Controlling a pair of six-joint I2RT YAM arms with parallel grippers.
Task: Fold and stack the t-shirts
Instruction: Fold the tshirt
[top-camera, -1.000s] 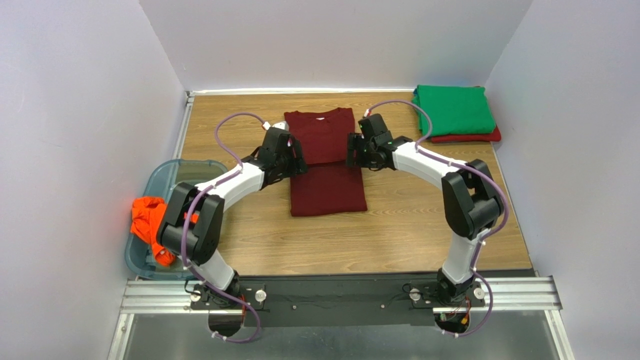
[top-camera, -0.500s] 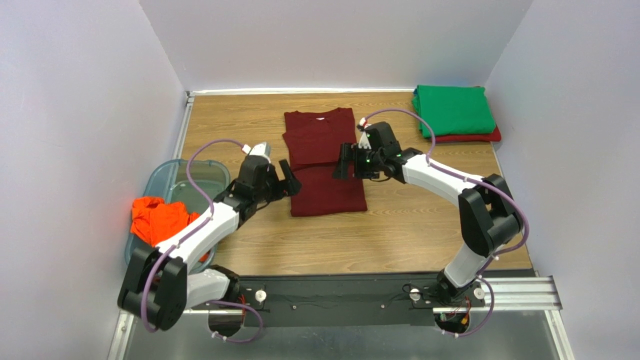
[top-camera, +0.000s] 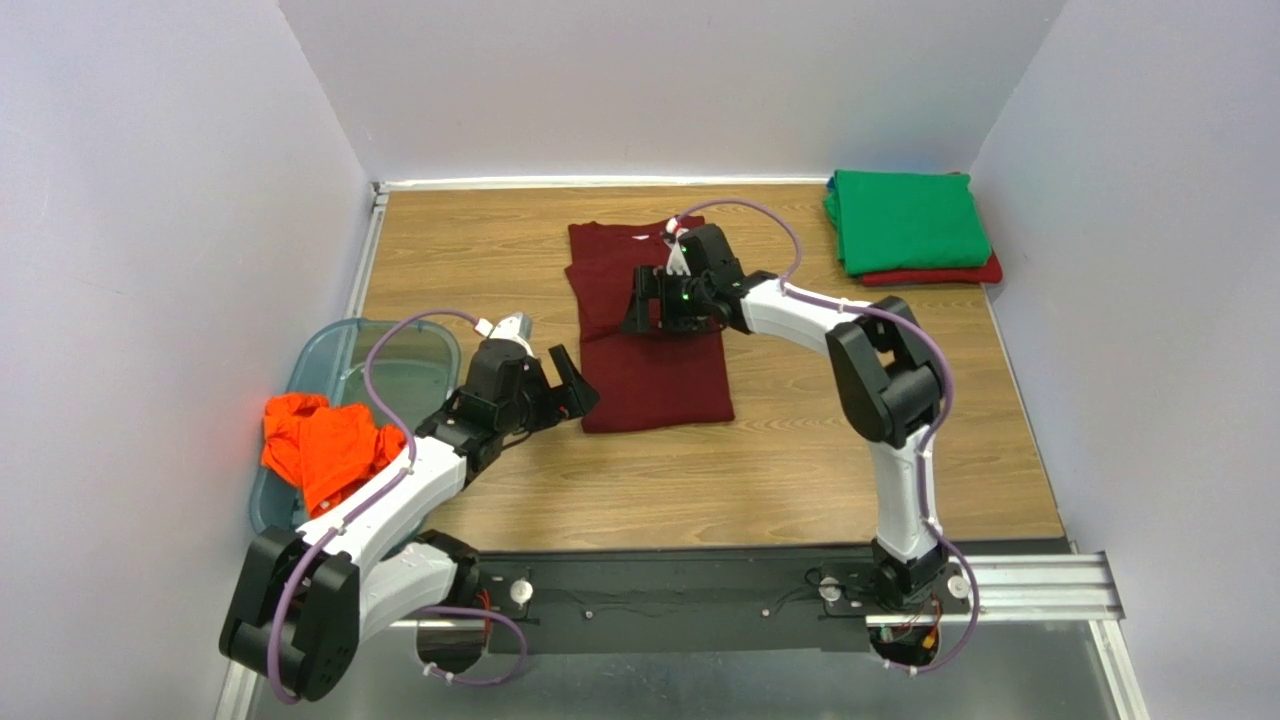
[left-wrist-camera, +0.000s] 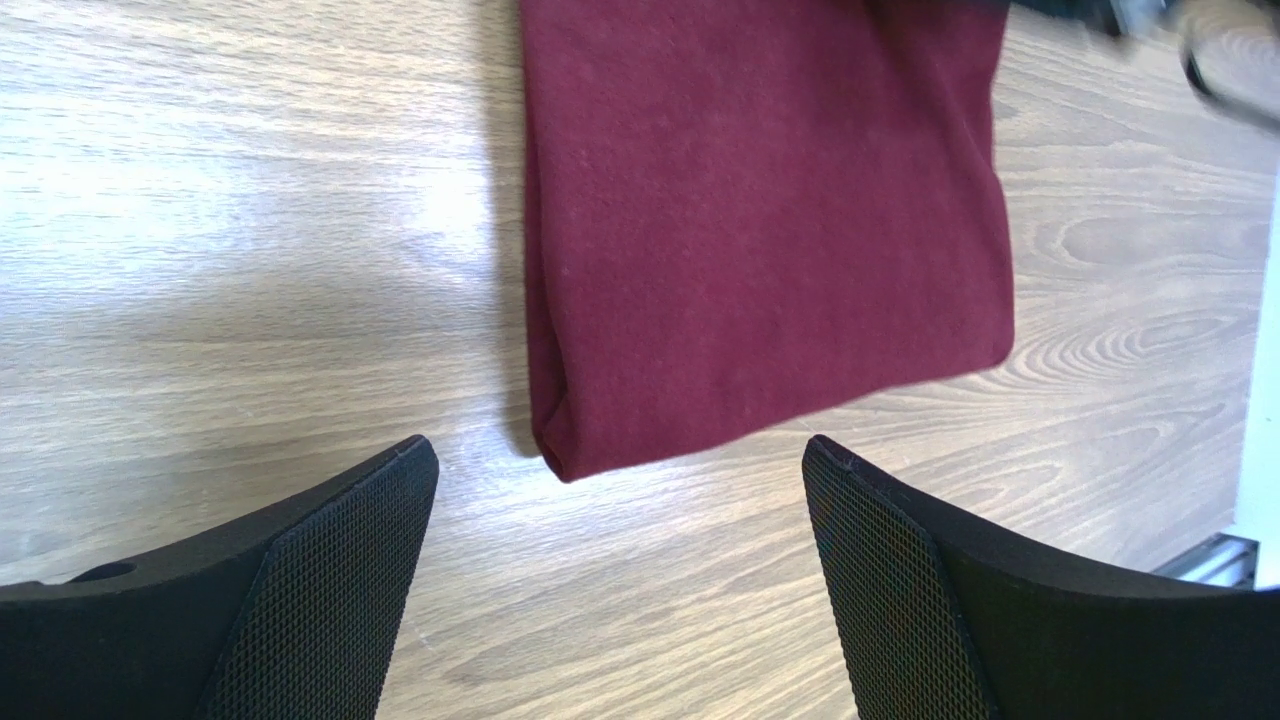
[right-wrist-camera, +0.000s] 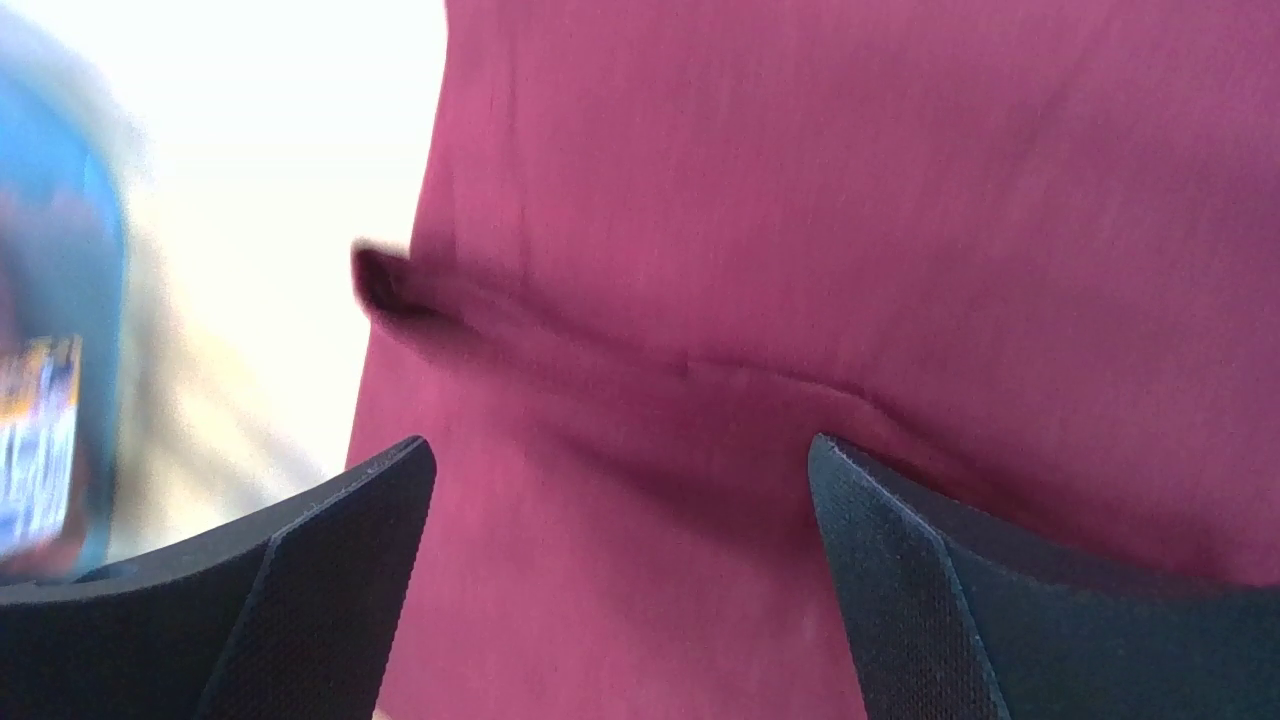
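The maroon t-shirt (top-camera: 649, 383) lies flat on the wooden bench (top-camera: 781, 465), folded into a long narrow strip. It sits about midway between the left and right edges, with its collar end towards the far edge. A crosswise fold line shows roughly halfway along it.

The left gripper (top-camera: 573, 381) is low over the bench just off the shirt's near left corner. Its fingers are spread wide and hold nothing. In the left wrist view that gripper (left-wrist-camera: 616, 450) frames the same corner of the shirt (left-wrist-camera: 766, 210). The cloth's near edge lies just ahead of the fingertips, and bare wood shows under and between them, so fingers and cloth are apart.

The right arm reaches in from the right, and the right gripper (top-camera: 643, 305) hangs over the middle of the shirt, near the crosswise fold. It is also fully open and empty. In the right wrist view the gripper (right-wrist-camera: 619, 450) looks straight down on maroon cloth (right-wrist-camera: 842, 195), where a raised crease runs across ahead of the fingers. The view is blurred, so I cannot tell whether the fingertips touch the fabric.

At the far right corner of the bench a folded green t-shirt (top-camera: 906, 219) rests on a folded red t-shirt (top-camera: 932, 276). At the left edge a crumpled orange t-shirt (top-camera: 319, 443) hangs out of a clear bluish bin (top-camera: 376, 353).
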